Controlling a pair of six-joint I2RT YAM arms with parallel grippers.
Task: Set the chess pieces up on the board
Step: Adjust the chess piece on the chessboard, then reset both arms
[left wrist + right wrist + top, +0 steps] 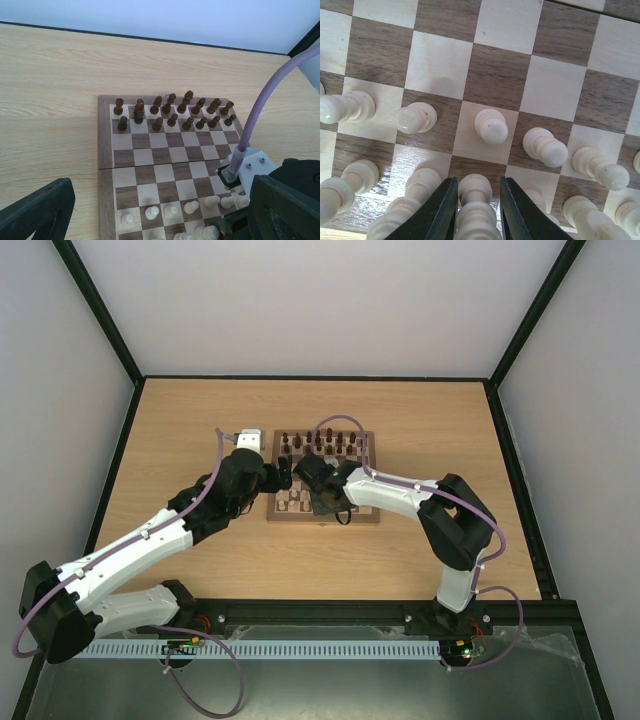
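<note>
The board point(290, 519) lies mid-table, with its checkered squares point(440, 65) filling the right wrist view. Cream chess pieces point(151, 212) stand in its two near rows. My right gripper point(326, 503) reaches down over the near edge of the board. Its black fingers point(440, 212) are shut on one tall cream piece point(475, 192) in the back row, between neighbouring cream pieces point(491, 126). My left gripper point(160, 220) hovers open over the board's left edge point(104, 150), its fingers point(37, 210) spread wide and holding nothing.
Dark brown pieces point(172, 112) fill the far two rows of the board point(322, 445). The right arm's white wrist and purple cable point(252, 130) cross the board's right side. Bare wooden table point(180, 430) surrounds the board, walled by a black frame.
</note>
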